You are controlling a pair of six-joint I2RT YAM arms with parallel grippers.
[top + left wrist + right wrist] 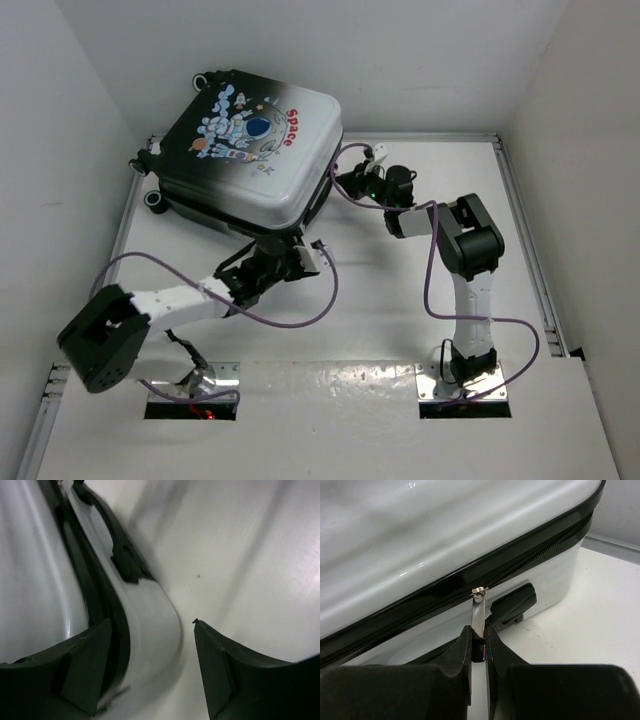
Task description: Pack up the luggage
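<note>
Looks like we're at the zip-it-shut stage. The case [250, 150] lies closed and flat. The right gripper [479, 640] has its fingers pressed together on the zip pull [478, 612], which sticks up just ahead of it from the black track [530, 555].

The left gripper [150, 630] is spread wide with the case's lower edge sitting between its fingers. I can't tell if it's actually touching; it's still moving along the edge.

Next move imo: drag the pull along the track. It needs a tight pinch and has to follow the corner curve, or the pull slips out.

The case itself is a glossy hard shell, white fading to black. There's an astronaut cartoon and red "Space" on top, and the wheels [155, 198] are at the end away from the right gripper.
</note>
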